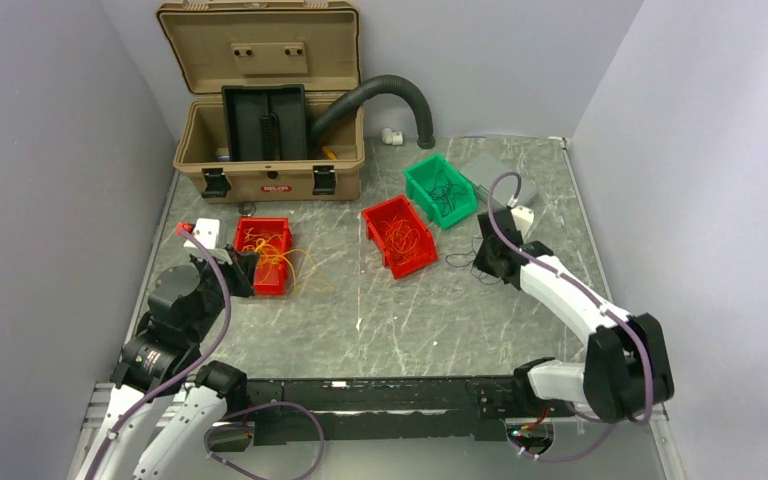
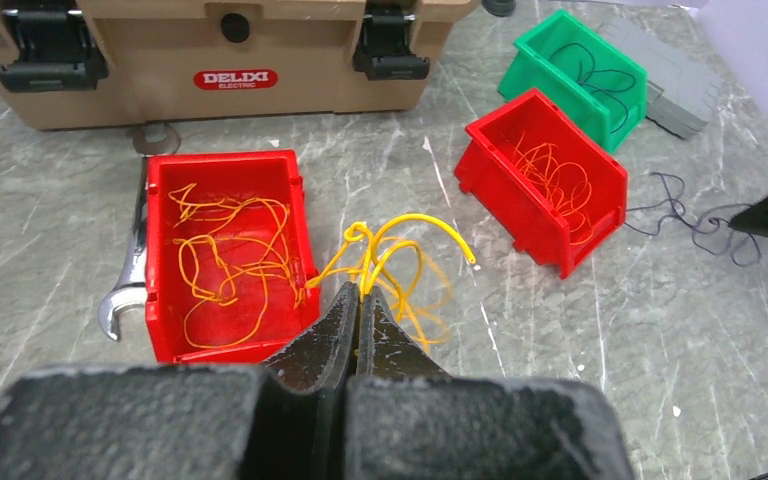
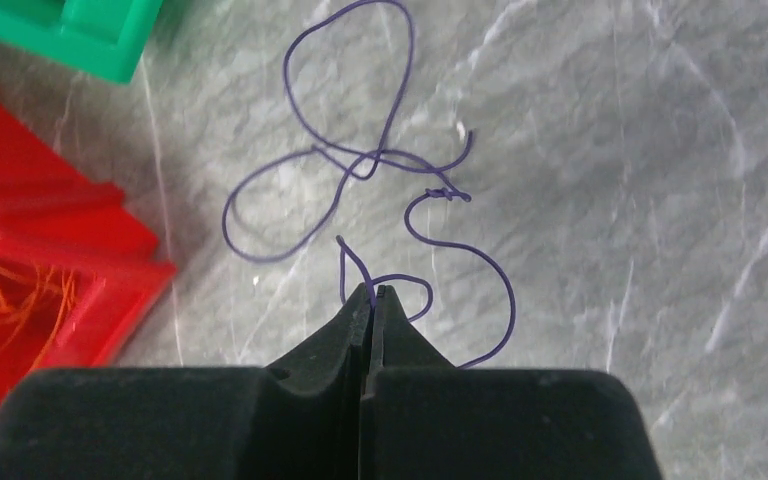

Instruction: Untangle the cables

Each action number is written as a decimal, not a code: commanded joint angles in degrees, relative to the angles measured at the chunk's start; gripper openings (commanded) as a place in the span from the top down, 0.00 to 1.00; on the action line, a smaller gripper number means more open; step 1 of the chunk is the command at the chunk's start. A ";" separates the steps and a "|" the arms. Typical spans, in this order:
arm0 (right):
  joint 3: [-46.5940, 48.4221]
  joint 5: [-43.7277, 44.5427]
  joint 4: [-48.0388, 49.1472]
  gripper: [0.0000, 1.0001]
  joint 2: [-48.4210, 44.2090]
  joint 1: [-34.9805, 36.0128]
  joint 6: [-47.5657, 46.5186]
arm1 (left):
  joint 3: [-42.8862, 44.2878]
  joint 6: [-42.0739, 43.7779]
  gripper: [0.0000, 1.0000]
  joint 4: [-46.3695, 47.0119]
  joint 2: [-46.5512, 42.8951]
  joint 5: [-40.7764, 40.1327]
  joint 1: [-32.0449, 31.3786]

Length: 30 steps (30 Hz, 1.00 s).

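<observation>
My left gripper (image 2: 360, 292) is shut on a bunch of yellow wires (image 2: 400, 245) just right of the left red bin (image 2: 220, 162), which holds loose orange wires (image 2: 225, 250). The bunch loops up from the fingertips over the table. In the top view this gripper (image 1: 243, 270) sits at that bin's (image 1: 263, 221) near left corner. My right gripper (image 3: 373, 291) is shut on a thin dark purple wire (image 3: 360, 160) that lies in loops on the table. In the top view it (image 1: 487, 262) is right of the middle red bin (image 1: 373, 225).
The middle red bin (image 2: 510, 205) holds orange wires and the green bin (image 2: 530, 75) holds dark wires. A tan open toolbox (image 1: 270, 170) with a black hose (image 1: 390, 88) stands at the back. A wrench (image 2: 130, 270) lies left of the left bin. A grey block (image 2: 670, 90) lies behind the green bin.
</observation>
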 commanded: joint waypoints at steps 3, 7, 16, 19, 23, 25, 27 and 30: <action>6.43 -8.23 6.97 0.94 8.93 -6.79 -4.48 | 0.01 1.16 1.00 3.04 -0.04 3.66 0.14; 9.78 -10.47 8.91 0.90 15.67 -8.92 -6.10 | -0.05 1.10 1.00 3.33 -0.09 3.87 0.14; 10.92 -12.41 9.02 0.00 16.38 -9.63 -6.91 | -0.03 1.24 1.00 3.26 0.02 4.30 0.14; 12.36 -9.87 5.71 0.00 16.61 -9.82 -5.48 | -0.03 1.20 1.00 3.31 0.09 4.47 0.14; 11.73 -6.27 4.78 0.00 16.62 -10.78 -2.13 | -0.03 1.24 1.00 3.43 0.15 4.66 0.18; 12.90 -6.06 3.31 0.00 18.64 -11.65 0.41 | -0.07 1.29 1.00 3.43 0.14 4.81 0.14; 15.47 -6.46 0.78 0.00 21.28 -12.12 3.67 | -0.05 1.28 1.00 3.52 0.13 4.84 0.14; 17.75 -7.41 -2.11 0.00 23.33 -12.75 12.30 | 0.06 1.33 1.00 3.40 0.18 4.81 0.14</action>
